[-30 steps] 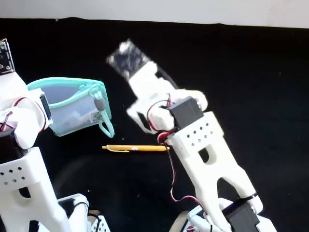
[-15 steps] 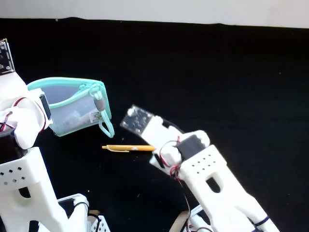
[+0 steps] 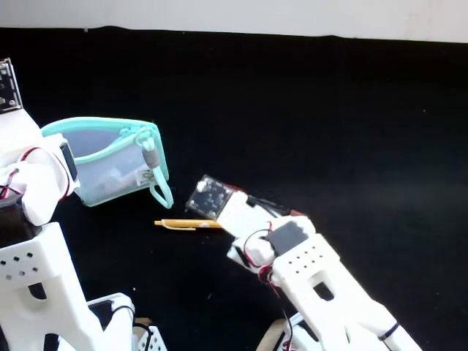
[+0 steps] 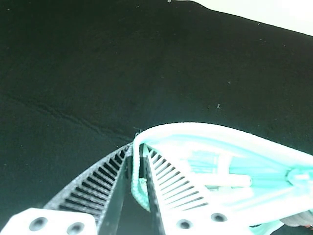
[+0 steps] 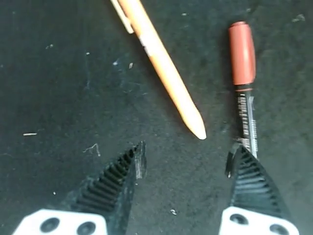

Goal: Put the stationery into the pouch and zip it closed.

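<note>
My left gripper [image 4: 138, 152] is shut on the rim of the teal pouch [image 4: 220, 147] and holds it up off the table. In the high view the pouch [image 3: 110, 164] hangs at the left with its mouth open and its zipper pull [image 3: 150, 156] at the right end. Pale items show through its clear wall. An orange pen [image 3: 183, 224] lies on the black table below it. My right gripper [image 5: 186, 152] is open, low over the table, with the orange pen's tip [image 5: 195, 129] just ahead of the gap. A red-capped black marker [image 5: 243, 58] lies by one finger [image 5: 247, 174].
The table is covered with a black cloth [image 3: 351, 117], bare to the right and at the back. The left arm's white body [image 3: 33, 241] stands at the front left. The right arm [image 3: 314, 278] stretches in from the front, covering part of the pen.
The right arm has swung down from a raised pose to low over the orange pen's right end. The left arm and the pouch have stayed still.
</note>
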`<state>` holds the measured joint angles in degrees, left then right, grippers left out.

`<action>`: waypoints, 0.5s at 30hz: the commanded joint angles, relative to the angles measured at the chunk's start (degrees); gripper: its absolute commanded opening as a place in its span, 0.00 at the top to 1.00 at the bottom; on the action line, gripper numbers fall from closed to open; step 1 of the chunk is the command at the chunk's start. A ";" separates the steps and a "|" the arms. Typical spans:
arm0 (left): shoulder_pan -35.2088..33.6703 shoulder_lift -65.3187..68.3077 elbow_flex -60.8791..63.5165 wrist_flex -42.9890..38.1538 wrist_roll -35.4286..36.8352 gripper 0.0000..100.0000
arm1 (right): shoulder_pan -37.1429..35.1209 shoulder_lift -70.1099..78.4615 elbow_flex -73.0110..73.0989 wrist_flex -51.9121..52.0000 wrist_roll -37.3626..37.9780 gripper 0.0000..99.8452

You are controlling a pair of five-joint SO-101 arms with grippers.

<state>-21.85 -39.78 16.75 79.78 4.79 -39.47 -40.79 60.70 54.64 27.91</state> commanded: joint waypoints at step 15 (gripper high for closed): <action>-0.13 1.54 0.92 0.00 -0.26 0.99 | -4.79 -0.57 21.76 -18.33 0.26 0.96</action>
<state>-21.85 -39.78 16.75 79.78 4.79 -43.87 -41.23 78.46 41.01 27.91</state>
